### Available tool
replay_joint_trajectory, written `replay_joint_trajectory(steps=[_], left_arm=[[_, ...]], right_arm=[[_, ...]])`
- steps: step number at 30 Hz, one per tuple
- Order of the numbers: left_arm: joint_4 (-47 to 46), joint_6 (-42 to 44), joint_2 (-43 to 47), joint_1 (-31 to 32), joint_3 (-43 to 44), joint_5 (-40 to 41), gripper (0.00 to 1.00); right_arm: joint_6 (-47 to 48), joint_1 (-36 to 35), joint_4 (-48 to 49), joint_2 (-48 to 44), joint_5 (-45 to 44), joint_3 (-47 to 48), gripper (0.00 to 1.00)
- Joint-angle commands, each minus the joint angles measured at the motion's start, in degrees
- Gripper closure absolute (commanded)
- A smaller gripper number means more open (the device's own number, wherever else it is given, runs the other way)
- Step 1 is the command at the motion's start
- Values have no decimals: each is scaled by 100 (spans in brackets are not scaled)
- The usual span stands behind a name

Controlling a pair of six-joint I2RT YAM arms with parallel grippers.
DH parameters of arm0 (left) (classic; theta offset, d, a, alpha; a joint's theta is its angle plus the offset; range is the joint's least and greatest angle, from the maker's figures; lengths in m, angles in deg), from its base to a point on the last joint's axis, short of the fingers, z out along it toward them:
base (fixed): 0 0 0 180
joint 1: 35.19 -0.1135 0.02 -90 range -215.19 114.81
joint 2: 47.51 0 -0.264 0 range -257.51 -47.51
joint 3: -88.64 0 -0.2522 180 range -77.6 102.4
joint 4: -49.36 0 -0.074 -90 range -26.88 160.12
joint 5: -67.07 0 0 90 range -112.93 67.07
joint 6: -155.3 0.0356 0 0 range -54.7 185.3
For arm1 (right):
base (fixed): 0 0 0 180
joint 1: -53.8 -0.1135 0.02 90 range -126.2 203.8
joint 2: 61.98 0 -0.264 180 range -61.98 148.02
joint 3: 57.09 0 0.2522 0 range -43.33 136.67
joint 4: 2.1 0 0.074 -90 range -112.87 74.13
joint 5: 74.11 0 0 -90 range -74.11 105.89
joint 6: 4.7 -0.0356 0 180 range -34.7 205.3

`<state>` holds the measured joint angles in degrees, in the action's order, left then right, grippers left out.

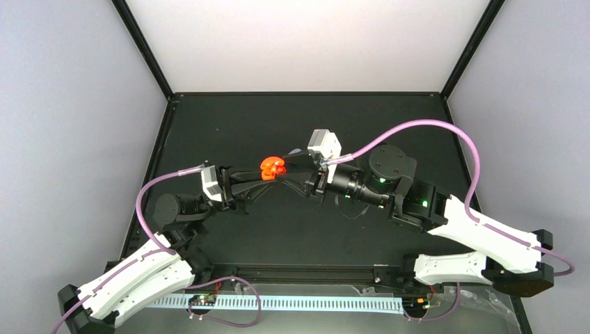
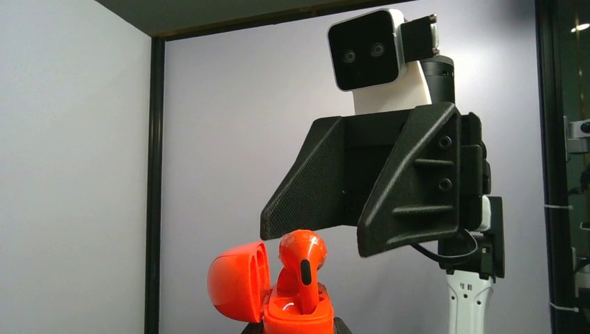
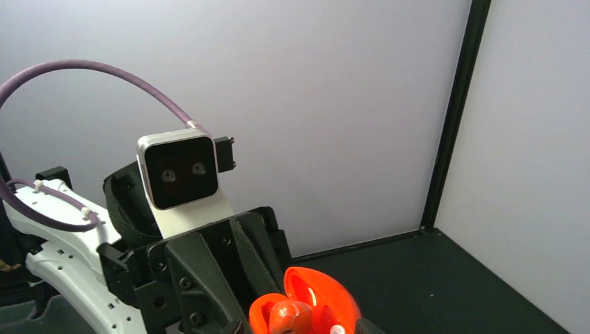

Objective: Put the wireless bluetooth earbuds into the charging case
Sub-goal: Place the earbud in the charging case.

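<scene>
Earbud (image 2: 300,254) stands upright, stem down, in the open charging case (image 2: 296,314) at bottom centre of the left wrist view, left claw (image 1: 266,175) clenched on that case, right claw (image 2: 320,233) poised directly above, released, jaws parted astride its head.

Above the middle of the bench (image 1: 292,229), passage is barred by the left claw (image 1: 268,176) and the right claw (image 1: 292,168), which are met at the red case (image 1: 273,167). The case's mouth is hemmed by its raised lid (image 2: 236,278) and filled by an upright earbud (image 2: 303,261), over which the right claw's spread jaws are hung closely. Room is left over the far bench. The sides are closed by walls (image 1: 76,104) and crossed by looping cables (image 1: 417,132).
</scene>
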<state>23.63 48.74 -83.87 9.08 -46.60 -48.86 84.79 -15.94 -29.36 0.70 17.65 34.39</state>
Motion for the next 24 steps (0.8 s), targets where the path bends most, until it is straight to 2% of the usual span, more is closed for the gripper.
replay_joint_trajectory(steps=[1, 11, 18, 24], left_arm=[[-235, -22, 40, 8, 116, -44, 99], [-203, -56, 97, 11, 99, -162, 98], [-158, -82, 133, 10, 115, -229, 98], [-121, -58, 155, 10, 141, -193, 99]], right_arm=[[2, -30, -72, -205, -323, 159, 57], [-53, -28, -441, -46, -1040, 426, 46], [-114, -29, -576, 101, -1171, 556, 44], [-133, -25, -670, 118, -922, 552, 44]])
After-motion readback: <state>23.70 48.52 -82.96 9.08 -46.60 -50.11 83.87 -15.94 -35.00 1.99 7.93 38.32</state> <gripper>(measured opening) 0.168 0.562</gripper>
